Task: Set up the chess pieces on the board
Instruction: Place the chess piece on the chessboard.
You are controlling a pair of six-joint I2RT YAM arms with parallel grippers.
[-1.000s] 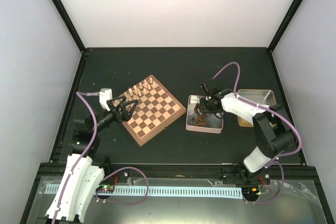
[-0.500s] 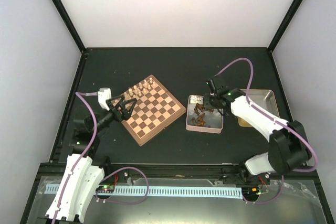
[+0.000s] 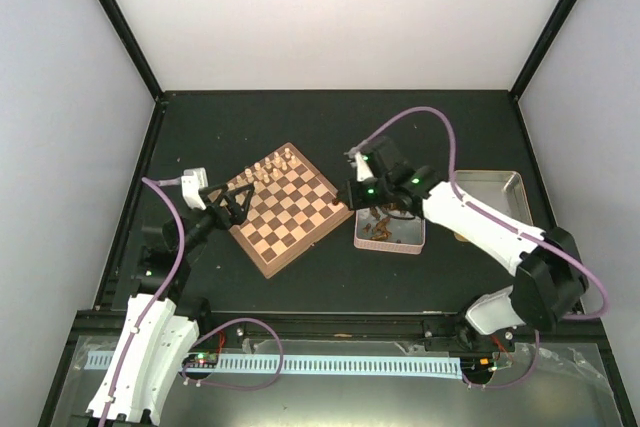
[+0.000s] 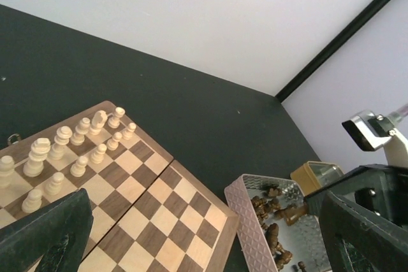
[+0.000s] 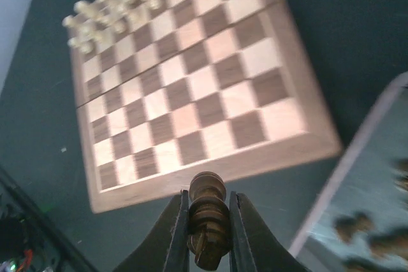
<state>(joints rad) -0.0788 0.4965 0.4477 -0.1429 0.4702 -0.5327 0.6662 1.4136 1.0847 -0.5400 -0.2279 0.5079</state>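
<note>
Dark brown wooden chess piece, turned, with a rounded head above a ringed collar: we see it pinched upright between the two fingers of the right hand, which press on its waist from either side. It hangs in the air over the right corner of the square wooden chessboard, near the pink-sided silvery tin.

We judge the piece light and rigid, with a smooth finish that could slide or twist in a loose pinch. The narrow waist under the head looks like the best place to hold it, leaving the base free to meet a square flat. Being small and top-heavy, it may topple if let go before the base sits down.

More dark brown pieces lie jumbled in the tin. Pale cream wooden pieces stand in two rows along the far left side of the board, while its near rows are bare, so most of the job looks undone.

At the board's left corner the left hand hovers with fingers spread wide, holding nothing. A tan tray sits to the right on the black table.
</note>
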